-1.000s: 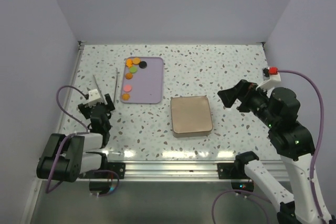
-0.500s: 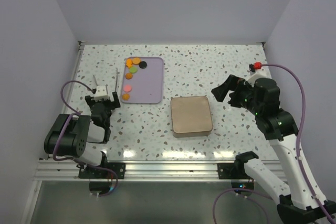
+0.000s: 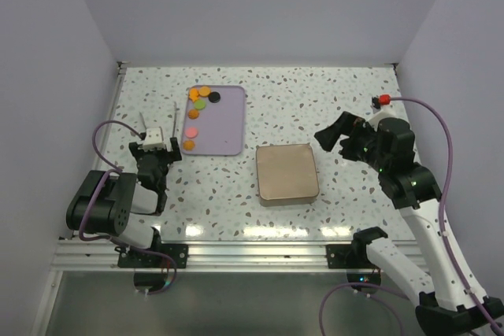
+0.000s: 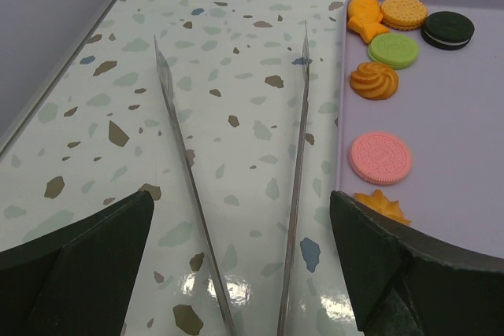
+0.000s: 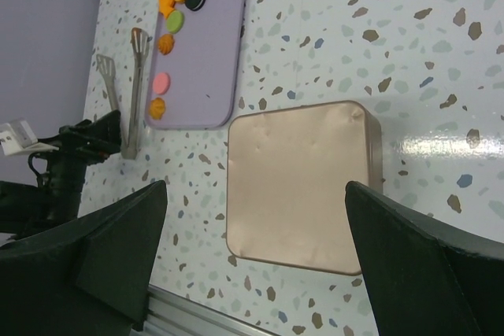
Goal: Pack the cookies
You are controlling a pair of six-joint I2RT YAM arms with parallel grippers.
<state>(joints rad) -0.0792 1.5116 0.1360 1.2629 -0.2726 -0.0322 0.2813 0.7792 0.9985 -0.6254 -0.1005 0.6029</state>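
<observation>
Lying in a loose column down the left side of a flat lilac rectangular tray [image 3: 224,127], in the upper left of the overhead view, are the small flat cookies [image 3: 201,104], seven in all. In the left wrist view they sit at the upper right of the frame. An orange shaped cookie [image 4: 365,23], an orange round one [image 4: 404,12] and a black sandwich round [image 4: 446,29] are at the top. Below them come a green round [image 4: 393,49], an orange swirl [image 4: 374,80] and a pink round [image 4: 380,157]. An orange star [image 4: 378,204] lies nearest the camera, close to the tray's corner. None of them is touched by either arm.

The left claw [image 4: 231,33] stands spread wide with a pair of long thin metal tongs between its two black jaws. The tongs reach over the speckled white terrazzo table [image 3: 346,88] just left of the tray, the right-hand prong running close beside the tray's left edge. Whether the tongs touch the table cannot be told.

A rounded square tan box [image 3: 287,172] sits in the middle of the overhead view, its flat top facing up, just below and right of the tray's lower right corner.

The right claw [image 3: 331,135] is at the right of the overhead frame, raised above the table to the right of the box. It is opened wide and holds nothing. Its wrist view looks down on the box and the tray.
</observation>
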